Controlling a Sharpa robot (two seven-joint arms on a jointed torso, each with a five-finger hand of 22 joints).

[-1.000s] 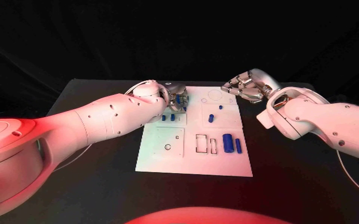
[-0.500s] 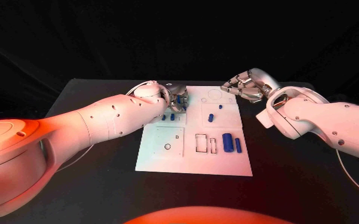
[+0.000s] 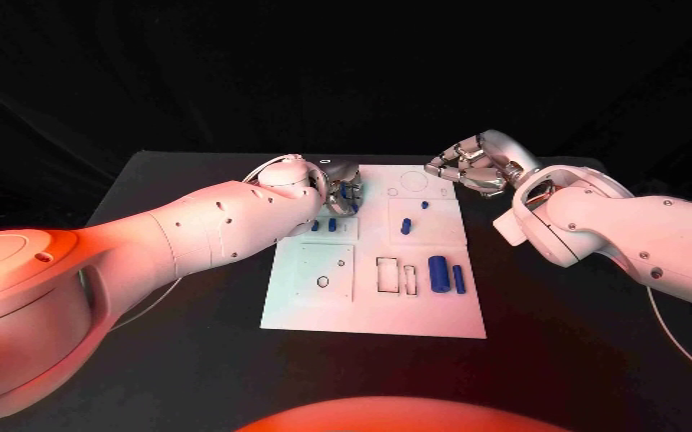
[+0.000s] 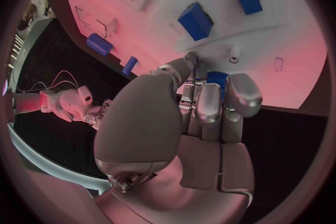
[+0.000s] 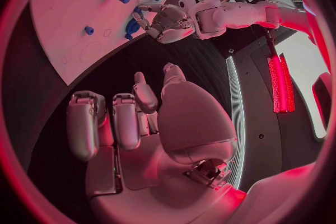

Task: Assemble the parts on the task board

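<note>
1. Head view showed you the task board (image 3: 378,307) lying flat on the black counter (image 3: 173,352), with the left robot hand (image 3: 340,189) over its far left corner and the right robot hand (image 3: 469,167) off the board's far right corner.
2. In the left wrist view your left robot hand (image 4: 203,106) had its fingers curled around a small blue part (image 4: 215,79), pressed close to the board beside a white peg; two blue blocks (image 4: 195,20) lay just beyond it.
3. Your right robot hand (image 5: 126,117) held nothing, its fingers loosely apart above the dark counter.
4. Other blue parts sat near the board's middle and right, including a cylinder (image 3: 438,275) and a slimmer bar (image 3: 459,280) just beside it.
5. Judging by looks, the parts were light, rigid and smooth, so likely to slip or twist; you would have done best pinching each across its flat sides, near the middle.
6. Against the picture from a second before, both arms and every part stood as they had; nothing on the board had visibly shifted.
</note>
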